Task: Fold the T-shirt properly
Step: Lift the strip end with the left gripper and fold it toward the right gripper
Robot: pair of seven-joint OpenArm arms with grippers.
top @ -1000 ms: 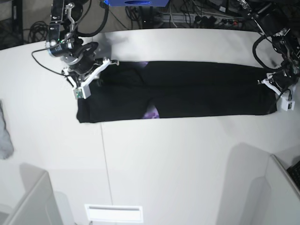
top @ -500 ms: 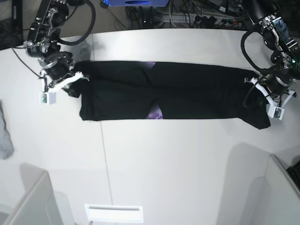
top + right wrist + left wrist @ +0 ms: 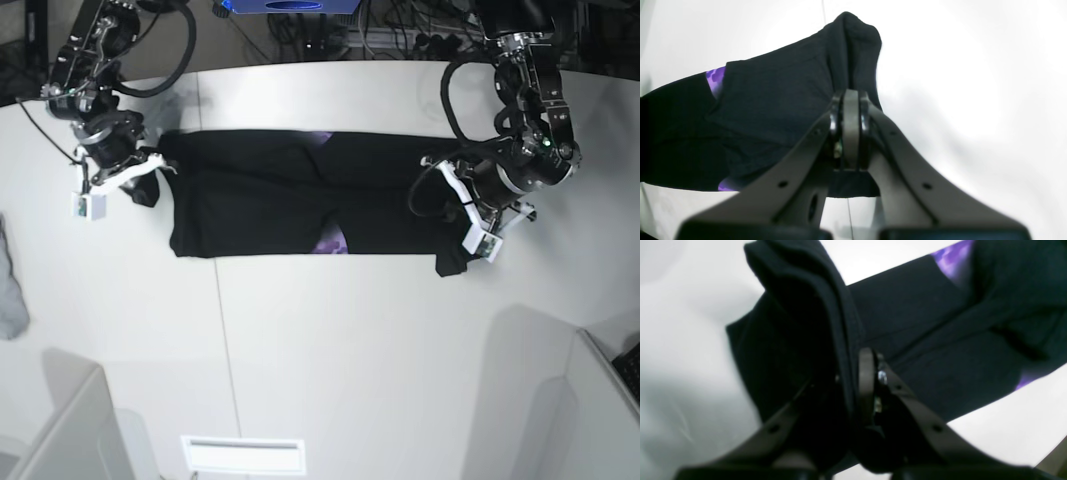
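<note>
One end of the T-shirt point(image 3: 290, 205) is pinched by the closed left gripper point(image 3: 462, 225), the other by the closed right gripper point(image 3: 140, 178); bare table point(image 3: 350, 340) is seen beyond both edges.

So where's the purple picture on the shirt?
In the base view a purple patch peeks out at the near edge of the T-shirt, about midway between the two grippers.

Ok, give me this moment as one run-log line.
T-shirt: long strip on table | left gripper: shut on T-shirt end | right gripper: shut on other end
</note>
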